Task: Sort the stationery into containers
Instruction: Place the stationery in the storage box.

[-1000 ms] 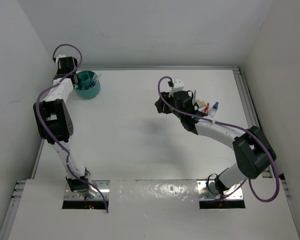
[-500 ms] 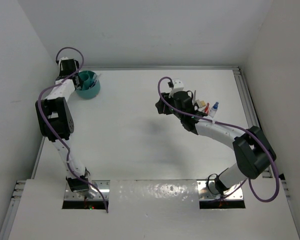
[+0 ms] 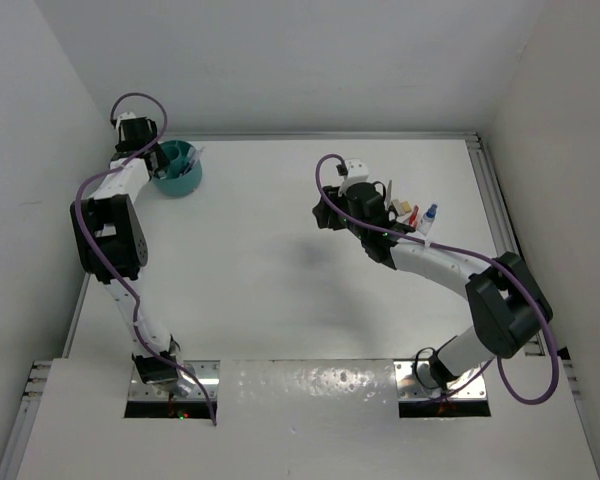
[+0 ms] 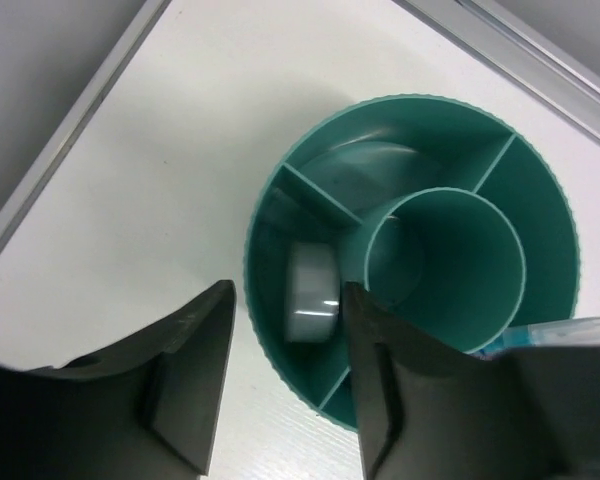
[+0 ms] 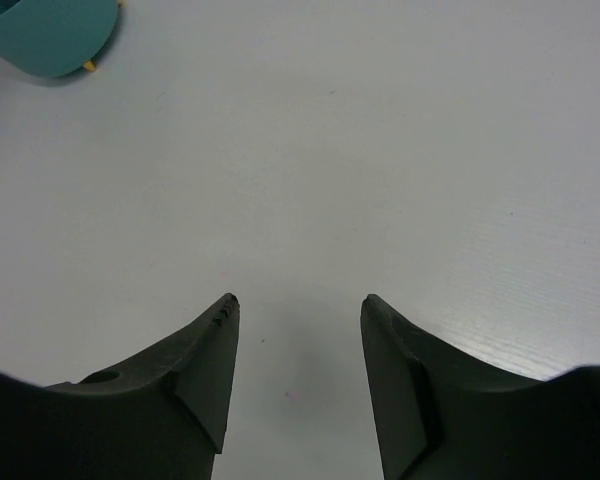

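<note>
We saw a teal organiser with a ribbed rim, a pale whitish block, a plain white table, black fingers and purple cables

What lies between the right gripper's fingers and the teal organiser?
Bare table from right gripper to teal organiser, save a tiny yellow speck at its base; right wrist view.
</note>
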